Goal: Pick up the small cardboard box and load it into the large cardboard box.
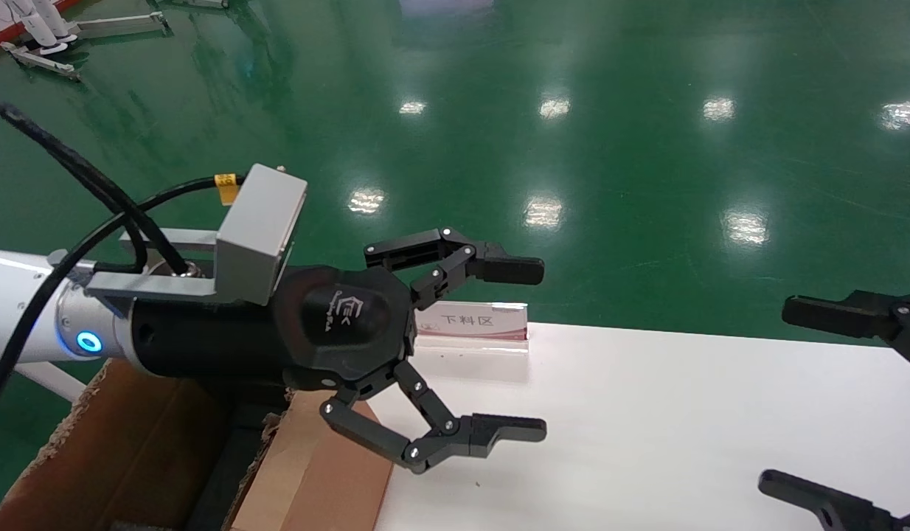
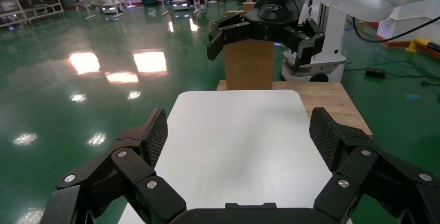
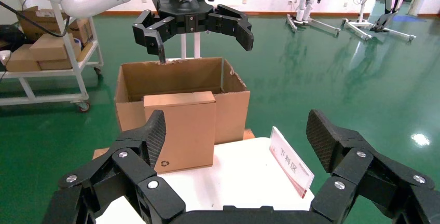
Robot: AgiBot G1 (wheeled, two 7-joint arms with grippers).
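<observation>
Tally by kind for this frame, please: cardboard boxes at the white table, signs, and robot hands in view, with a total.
Cardboard boxes: 3 (small cardboard box, standing in front of the large cardboard box; another at the other end of the table)
Sign holders: 1 (sign on the white table)
Robot hands: 2 (left hand open above the boxes, right hand open over the table)
Total: 6

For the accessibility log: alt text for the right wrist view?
Open right gripper frames a white table where the small cardboard box stands against the large cardboard box. The open left gripper hangs above them; a sign stands nearby.
</observation>
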